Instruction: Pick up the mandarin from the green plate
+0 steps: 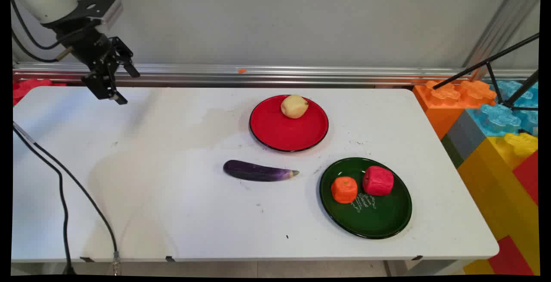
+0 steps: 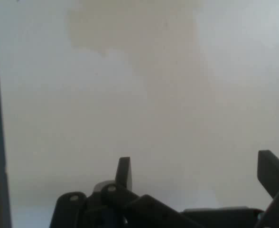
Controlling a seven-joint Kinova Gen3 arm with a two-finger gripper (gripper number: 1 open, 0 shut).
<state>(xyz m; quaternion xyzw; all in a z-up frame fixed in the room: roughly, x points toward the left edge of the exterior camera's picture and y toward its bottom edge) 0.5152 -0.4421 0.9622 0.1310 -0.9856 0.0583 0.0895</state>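
Observation:
My gripper [image 1: 128, 87] hangs open and empty above the table's far left corner, well away from every object. In the hand view its two fingertips [image 2: 123, 172] stand wide apart over bare white tabletop [image 2: 144, 104]. A purple eggplant [image 1: 259, 171] lies near the table's middle. Behind it a red plate [image 1: 275, 133] carries a pale yellow potato [image 1: 294, 106] at its far rim. To the right, a dark green plate [image 1: 379, 217] holds an orange cube-shaped piece [image 1: 344, 189] and a red one [image 1: 378, 181] side by side.
Black cables [image 1: 64, 187] hang over the table's left side. Large coloured toy blocks [image 1: 495, 135] stand past the right edge, with a black tripod leg [image 1: 486, 64] above them. A metal rail [image 1: 275, 74] runs along the far edge.

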